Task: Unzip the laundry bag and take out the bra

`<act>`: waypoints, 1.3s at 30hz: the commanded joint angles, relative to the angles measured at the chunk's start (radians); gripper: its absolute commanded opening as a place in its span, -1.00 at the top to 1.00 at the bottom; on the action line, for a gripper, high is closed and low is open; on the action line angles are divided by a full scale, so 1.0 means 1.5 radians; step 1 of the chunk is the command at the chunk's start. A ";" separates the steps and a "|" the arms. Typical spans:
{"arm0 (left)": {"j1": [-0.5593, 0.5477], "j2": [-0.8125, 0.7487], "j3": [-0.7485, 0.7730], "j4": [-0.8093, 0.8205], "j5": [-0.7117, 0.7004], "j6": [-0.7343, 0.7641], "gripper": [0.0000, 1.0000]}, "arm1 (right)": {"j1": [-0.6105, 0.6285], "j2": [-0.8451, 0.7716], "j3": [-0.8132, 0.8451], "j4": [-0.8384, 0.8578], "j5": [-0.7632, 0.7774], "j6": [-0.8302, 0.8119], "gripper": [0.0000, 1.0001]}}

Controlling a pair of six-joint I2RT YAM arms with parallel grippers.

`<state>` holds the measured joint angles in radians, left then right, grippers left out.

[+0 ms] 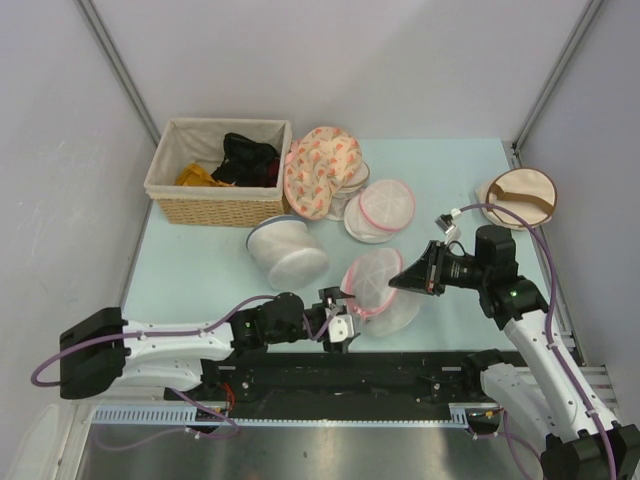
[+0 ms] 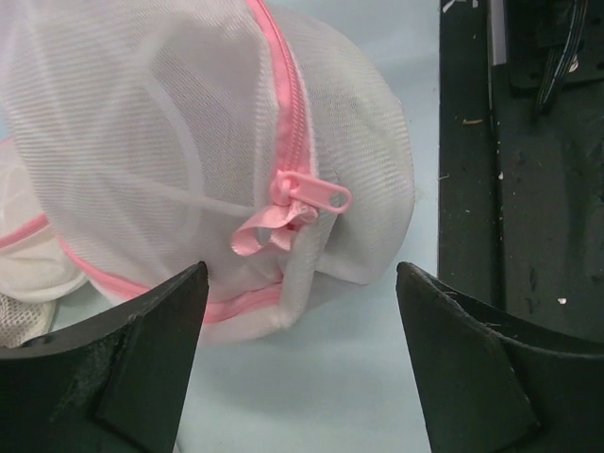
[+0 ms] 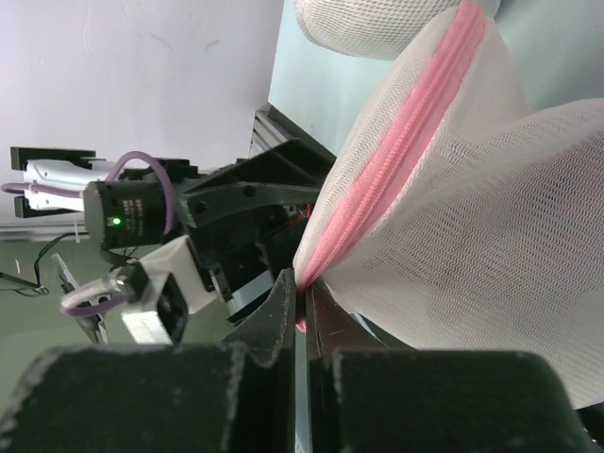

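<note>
Laundry bag (image 1: 378,282) pinched at its pink rim by the right hand (image 1: 398,284), with the left hand (image 1: 338,315) open at its zipper end.

The bag is held up above the pale blue surface (image 1: 200,270) near the front edge, between the two arms and just right of the larger white mesh cylinder (image 1: 288,252). The right hand's fingers (image 3: 283,311) are closed tight on the pink zipper band (image 3: 377,189), pulling the mesh up into a taut fold. The left hand's jaws stand wide apart on either side of the bag's lower corner without touching it. The pink zipper pull (image 2: 316,193) hangs just ahead of them, and the zipper is closed above it.
</note>
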<state>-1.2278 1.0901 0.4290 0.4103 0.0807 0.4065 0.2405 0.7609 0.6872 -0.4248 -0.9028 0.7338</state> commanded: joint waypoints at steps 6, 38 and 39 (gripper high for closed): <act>-0.004 0.038 0.040 0.082 -0.030 0.020 0.23 | -0.008 0.002 0.028 0.006 -0.031 -0.016 1.00; -0.011 0.032 0.199 -0.254 -0.285 -0.358 0.99 | 0.626 0.023 0.178 -0.209 0.885 0.165 0.01; -0.011 0.034 0.201 -0.256 -0.284 -0.356 0.99 | 0.625 0.029 0.178 -0.206 0.884 0.168 0.02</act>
<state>-1.2324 1.1488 0.6765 0.0036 -0.3206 -0.0811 1.1320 0.7483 0.9558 -0.7856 0.2180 0.9169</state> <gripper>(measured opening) 0.017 0.497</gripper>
